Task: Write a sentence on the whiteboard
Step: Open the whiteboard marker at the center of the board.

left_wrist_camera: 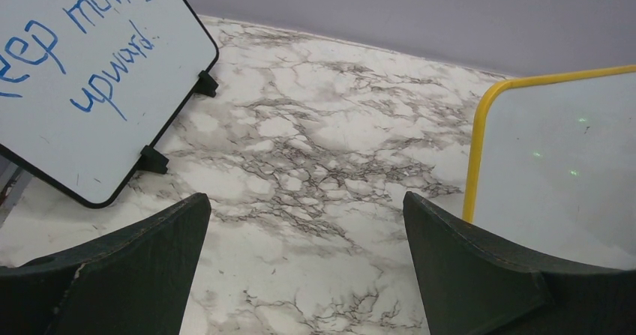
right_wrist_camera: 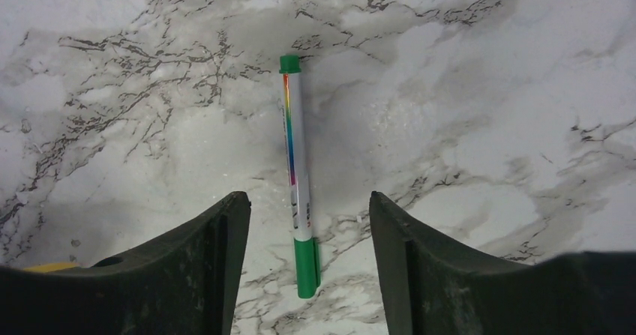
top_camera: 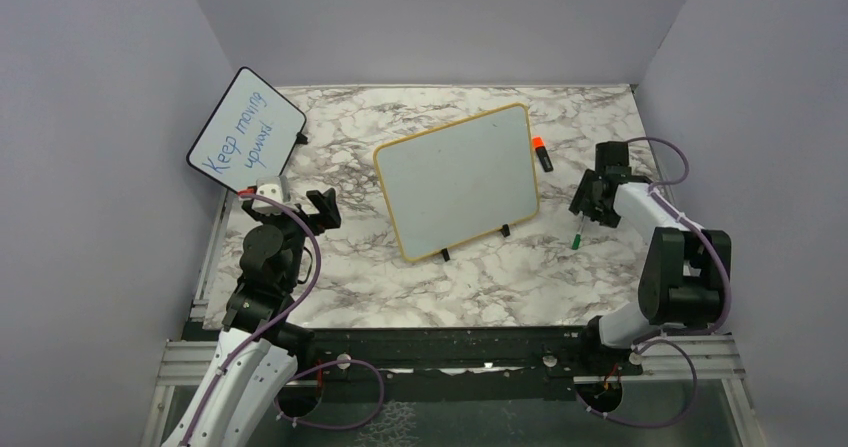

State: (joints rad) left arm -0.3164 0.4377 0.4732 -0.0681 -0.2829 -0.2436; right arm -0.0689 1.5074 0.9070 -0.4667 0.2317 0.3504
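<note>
Whiteboard (top_camera: 458, 179) stands tilted mid-table on its black feet, face blank. Green marker (right_wrist_camera: 298, 170) lies flat on the marble at its 4 o'clock. Right gripper (right_wrist_camera: 309, 200) sits over the marker, jaws apart, one on each side of the barrel, neither touching it. Left gripper (left_wrist_camera: 307, 207) hangs at the board's 9 o'clock, jaws wide apart, holding nothing. Black-framed board (top_camera: 245, 130) at 10 o'clock, orange marker (top_camera: 541, 153) at 2.

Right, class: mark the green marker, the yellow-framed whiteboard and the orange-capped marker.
green marker (right_wrist_camera: 300, 163): right wrist view, on its white barrel.
yellow-framed whiteboard (top_camera: 460, 182): top external view, on its blank face.
orange-capped marker (top_camera: 538, 144): top external view, on its orange cap.
</note>
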